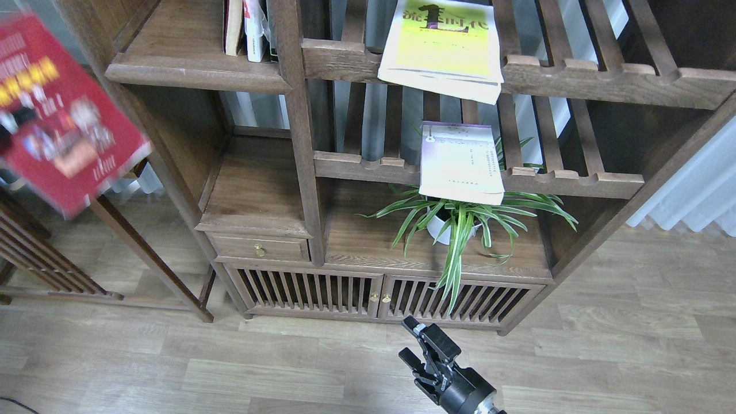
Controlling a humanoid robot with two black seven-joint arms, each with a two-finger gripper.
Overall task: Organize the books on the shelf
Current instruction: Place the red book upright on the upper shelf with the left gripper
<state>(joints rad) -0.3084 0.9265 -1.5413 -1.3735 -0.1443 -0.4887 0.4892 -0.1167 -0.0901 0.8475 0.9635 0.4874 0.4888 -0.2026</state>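
Note:
The thick dark-red book [69,123] hangs blurred in the air at the far left, in front of a side table. My left gripper [10,129] shows only as a dark blur across the book's cover at the frame edge, shut on it. A yellow-green book [443,49] lies on the upper slatted rack, overhanging its rail. The pale lavender-white book [460,164] lies on the lower slatted rack. The solid shelf [190,72] is at the upper left of the bookcase. My right gripper [409,340] is low over the floor, open and holding nothing.
A few books [247,29] stand at the right end of the solid shelf. A spider plant [460,221] in a white pot sits under the lavender book. Slatted cabinet doors [322,293] and a drawer [260,248] are below. A side table leg [152,261] slants at the left.

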